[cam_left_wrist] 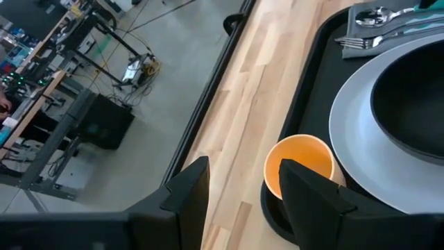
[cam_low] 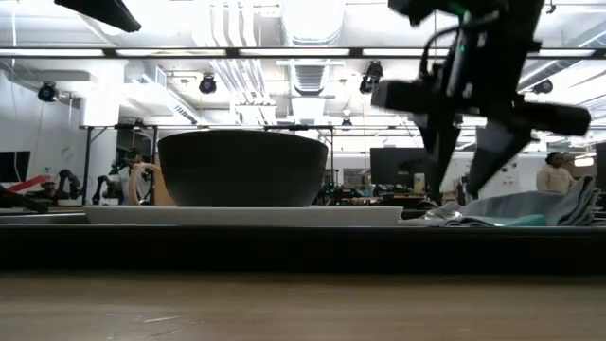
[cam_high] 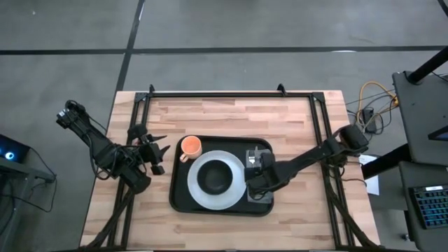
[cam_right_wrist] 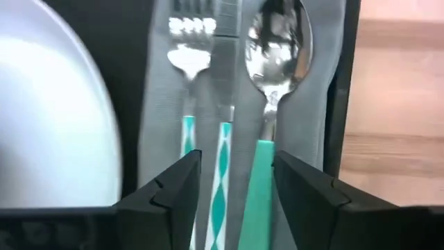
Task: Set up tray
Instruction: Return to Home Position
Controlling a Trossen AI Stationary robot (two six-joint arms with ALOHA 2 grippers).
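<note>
The black tray lies mid-table and carries a white plate with a dark bowl on it. An orange cup stands at the tray's far left corner. A grey napkin on the tray's right side bears a fork, a knife and a spoon with teal handles. My right gripper is open, pointing down just above the cutlery handles, touching nothing. My left gripper is open and empty, left of the tray near the cup.
A black frame runs along the table's far edge and down both sides. Bare wood lies between the tray and the table's near edge, and to the right of the tray. People and equipment show in the room beyond the table.
</note>
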